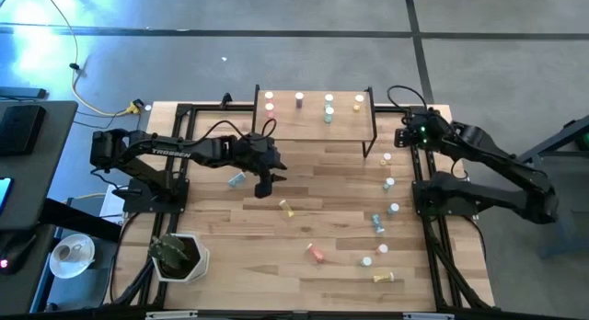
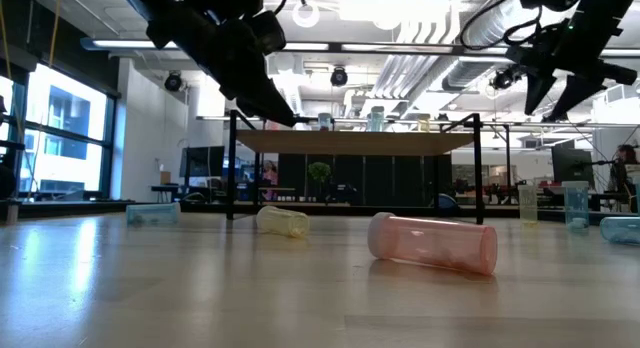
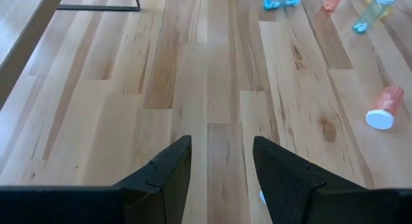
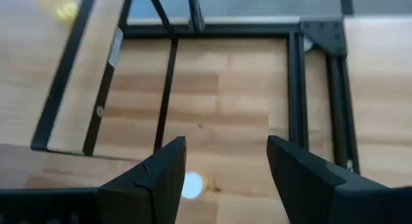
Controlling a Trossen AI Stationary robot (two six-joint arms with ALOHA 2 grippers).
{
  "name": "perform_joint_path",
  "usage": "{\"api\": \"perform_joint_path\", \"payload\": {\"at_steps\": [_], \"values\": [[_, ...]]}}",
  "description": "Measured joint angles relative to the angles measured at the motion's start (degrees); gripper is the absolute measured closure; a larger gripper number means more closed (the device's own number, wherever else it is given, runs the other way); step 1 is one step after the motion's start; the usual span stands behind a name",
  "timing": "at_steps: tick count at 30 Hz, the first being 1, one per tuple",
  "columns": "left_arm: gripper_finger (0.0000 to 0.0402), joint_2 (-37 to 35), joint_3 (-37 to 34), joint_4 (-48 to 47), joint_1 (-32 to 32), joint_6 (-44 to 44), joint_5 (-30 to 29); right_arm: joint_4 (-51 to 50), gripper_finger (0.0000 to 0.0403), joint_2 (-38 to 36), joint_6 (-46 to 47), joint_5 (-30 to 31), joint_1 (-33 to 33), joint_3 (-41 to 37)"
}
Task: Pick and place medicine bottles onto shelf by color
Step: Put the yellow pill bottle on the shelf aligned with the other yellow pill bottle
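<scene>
Above mid-table, left claw [image 1: 265, 186] hangs part open and empty, pointing down.

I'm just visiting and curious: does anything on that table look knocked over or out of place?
Yes. Several bottles lie on their sides on the table rather than standing: a pink one, a yellow one and a blue one. Those on the shelf stand upright. Both hands are empty.

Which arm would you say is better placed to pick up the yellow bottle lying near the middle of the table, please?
Probably the left. The left gripper hangs open just beside the yellow bottle, empty. The right gripper waits open, far off by the shelf corner.
</scene>
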Motion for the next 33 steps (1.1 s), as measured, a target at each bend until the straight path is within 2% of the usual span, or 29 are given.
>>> {"api": "perform_joint_path", "payload": {"at_steps": [6,13,20,33], "values": [[0.0243,0.0,0.0,0.0,0.0,0.4,0.0,-0.1,0.0194,1.8,-2.8,-6.5,-6.8,0.0],[0.0243,0.0,0.0,0.0,0.0,0.4,0.0,-0.1,0.0194,7.0,-4.8,-16.9,-15.2,0.0],[0.0243,0.0,0.0,0.0,0.0,1.9,0.0,0.2,0.0194,14.3,-4.4,-32.1,-22.7,0.0],[0.0243,0.1,0.0,-0.5,0.0,2.8,0.0,-0.3,0.0194,21.1,-0.7,-35.0,-24.2,0.0]]}}
